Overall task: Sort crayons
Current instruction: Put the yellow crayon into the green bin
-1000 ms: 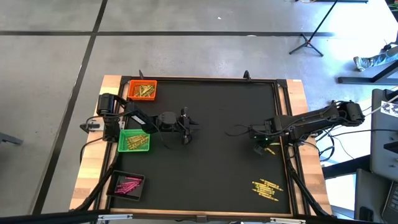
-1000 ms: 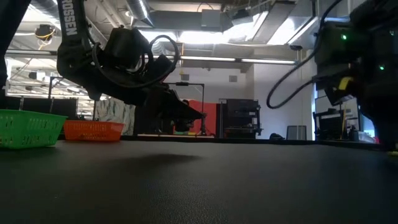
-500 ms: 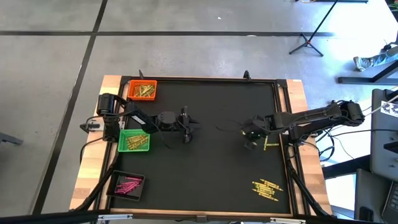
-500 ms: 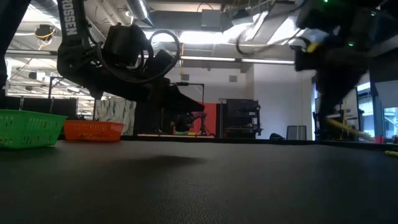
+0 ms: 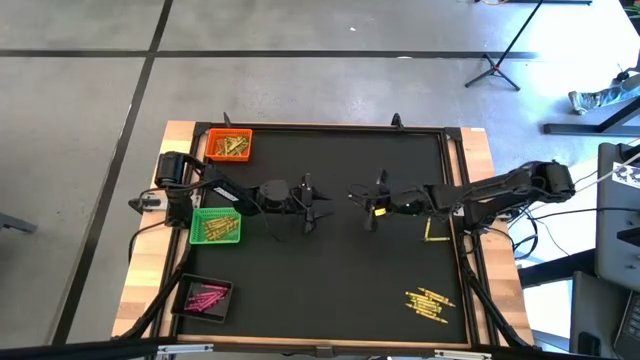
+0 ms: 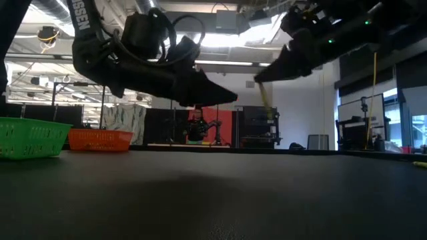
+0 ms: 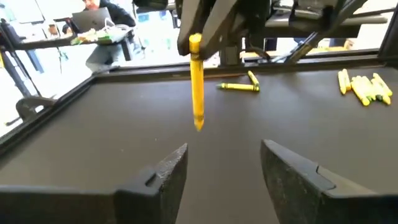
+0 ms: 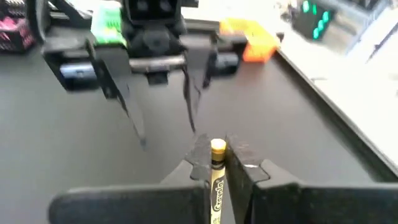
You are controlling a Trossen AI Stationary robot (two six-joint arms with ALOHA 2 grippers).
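Light, stiff yellow crayon (image 7: 196, 81) pinched in right fingers (image 5: 373, 209), best taken mid-shaft by wide-open left fingers (image 5: 311, 207).

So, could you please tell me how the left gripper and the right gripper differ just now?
The left gripper stands open and empty; the right gripper is shut on a yellow crayon that hangs tip-down. The left reaches in from the green tray side, the right from the side with the loose crayons. Both hover face to face above the black mat.
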